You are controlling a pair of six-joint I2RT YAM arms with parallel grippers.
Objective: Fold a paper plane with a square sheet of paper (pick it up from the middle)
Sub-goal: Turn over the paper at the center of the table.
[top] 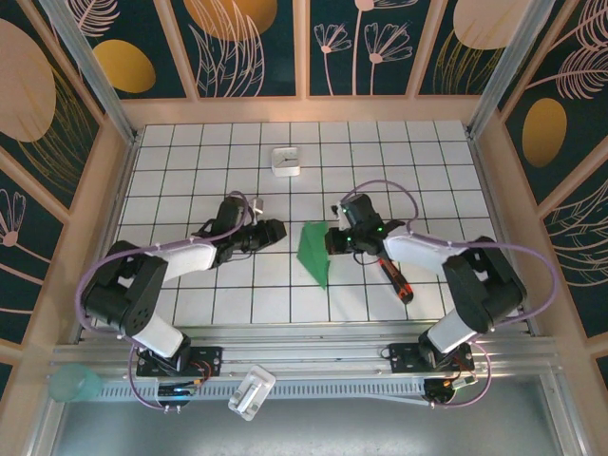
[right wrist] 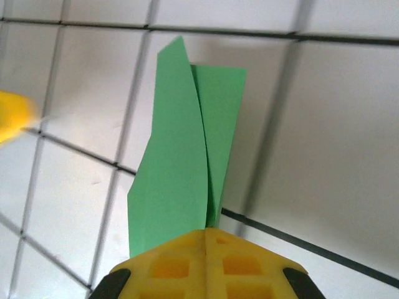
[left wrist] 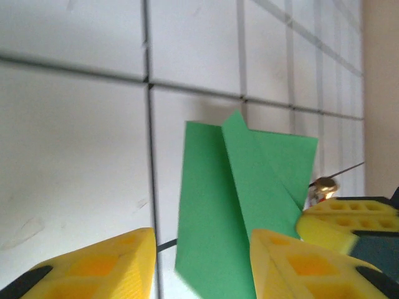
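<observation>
The square sheet of paper (top: 313,252) is bright green and folded into a narrow shape whose point faces the near edge, at the middle of the tiled table. My right gripper (top: 334,241) is shut on its right edge. In the right wrist view the yellow pads (right wrist: 209,249) meet on the paper (right wrist: 181,156), whose folded layers stand away from them. My left gripper (top: 276,233) is just left of the paper and open. In the left wrist view the paper (left wrist: 230,205) shows between the two spread yellow fingers (left wrist: 100,268), ungripped.
A small white box (top: 286,160) sits at the back of the table. A red-and-black screwdriver (top: 394,277) lies under the right arm. A white object (top: 252,391) and a teal cup (top: 74,385) rest by the near rail. Wooden walls (top: 123,180) enclose the table.
</observation>
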